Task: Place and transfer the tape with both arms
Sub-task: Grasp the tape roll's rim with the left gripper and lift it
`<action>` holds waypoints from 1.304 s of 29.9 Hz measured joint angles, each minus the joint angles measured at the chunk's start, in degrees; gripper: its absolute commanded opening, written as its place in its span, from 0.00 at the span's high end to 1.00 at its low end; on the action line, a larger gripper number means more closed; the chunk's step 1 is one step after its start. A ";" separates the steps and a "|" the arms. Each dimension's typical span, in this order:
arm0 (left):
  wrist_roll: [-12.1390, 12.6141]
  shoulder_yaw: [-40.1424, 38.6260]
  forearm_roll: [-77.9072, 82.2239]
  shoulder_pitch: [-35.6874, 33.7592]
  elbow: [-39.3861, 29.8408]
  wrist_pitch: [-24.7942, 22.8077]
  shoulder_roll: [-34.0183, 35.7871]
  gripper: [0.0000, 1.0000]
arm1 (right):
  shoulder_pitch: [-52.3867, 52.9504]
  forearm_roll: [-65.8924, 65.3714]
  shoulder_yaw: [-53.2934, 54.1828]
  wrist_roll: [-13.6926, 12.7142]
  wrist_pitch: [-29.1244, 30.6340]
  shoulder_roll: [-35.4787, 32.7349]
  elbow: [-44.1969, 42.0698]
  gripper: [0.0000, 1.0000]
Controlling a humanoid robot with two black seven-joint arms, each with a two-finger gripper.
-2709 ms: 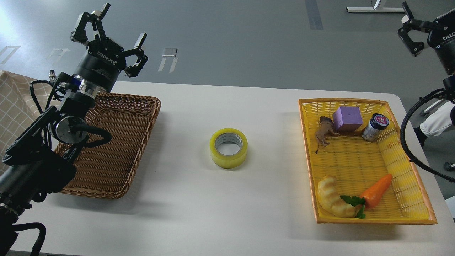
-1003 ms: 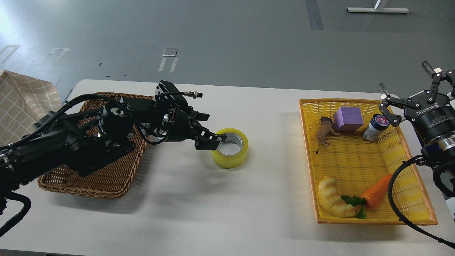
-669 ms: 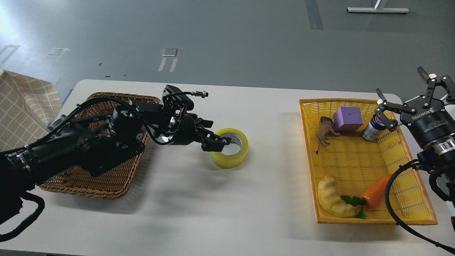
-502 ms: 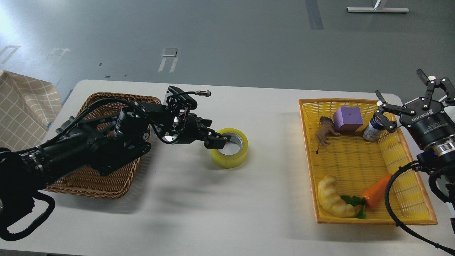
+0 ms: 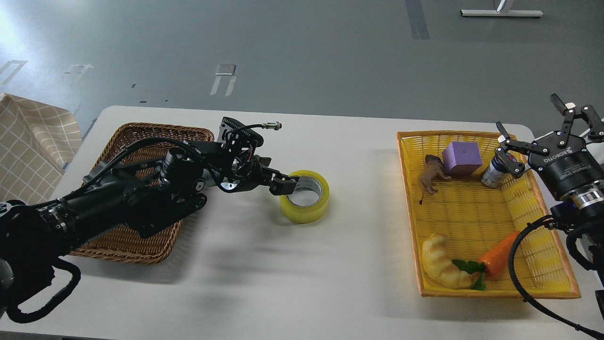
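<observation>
The tape [image 5: 305, 204], a yellow roll with a grey-white core, lies flat on the white table [image 5: 292, 283] near its middle. My left gripper [image 5: 285, 183] reaches in from the left, low over the table. Its fingers are starting to close at the left wall of the roll, one tip at the core's edge. The roll rests on the table. My right gripper [image 5: 542, 130] is open and empty, fingers spread, held above the far right corner of the yellow basket [image 5: 547, 293].
A brown wicker basket [image 5: 137, 243] stands at the left under my left arm. The yellow basket holds a purple block [image 5: 461, 158], a toy animal [image 5: 430, 175], a small jar [image 5: 490, 175], a croissant toy [image 5: 441, 269] and a carrot toy [image 5: 501, 250]. A checked cloth [image 5: 28, 141] lies far left.
My left arm came down from above the wicker basket to the tape, and its fingers began to close at the roll's left wall. My right gripper lowered to the yellow basket's far corner.
</observation>
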 measured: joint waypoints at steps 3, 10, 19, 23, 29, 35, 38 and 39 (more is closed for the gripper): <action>0.15 -0.04 -0.26 0.81 -0.23 -0.10 -0.50 0.08 | -0.17 -0.01 0.00 0.00 0.00 0.03 0.00 0.01; 0.18 -0.07 -0.31 1.22 -0.31 -0.11 -0.68 0.19 | -0.62 -0.01 0.09 0.00 0.00 0.04 0.00 0.01; 0.03 -0.06 -0.31 2.62 -0.15 0.31 -0.69 0.88 | -0.64 -0.01 0.10 0.00 0.00 0.20 0.00 0.01; 0.04 0.22 -0.40 2.93 -0.07 0.31 -0.70 1.00 | -0.71 -0.01 0.10 0.00 0.00 0.22 -0.01 0.01; -0.68 1.15 -0.20 2.65 -0.04 0.46 -0.61 1.00 | -0.73 -0.01 0.01 0.00 0.00 0.80 -0.01 0.01; -0.99 1.14 0.15 0.17 -1.44 0.59 0.80 1.00 | -0.73 -0.01 -0.10 0.00 0.00 0.99 0.00 0.01; -1.07 0.94 -0.07 -2.78 -2.68 0.69 2.86 1.00 | -0.73 -0.01 -0.16 0.00 0.00 1.01 0.02 0.01; -1.11 0.89 -0.19 -3.73 -3.19 0.69 3.72 1.00 | -0.74 -0.02 -0.16 0.00 0.00 1.01 0.05 0.01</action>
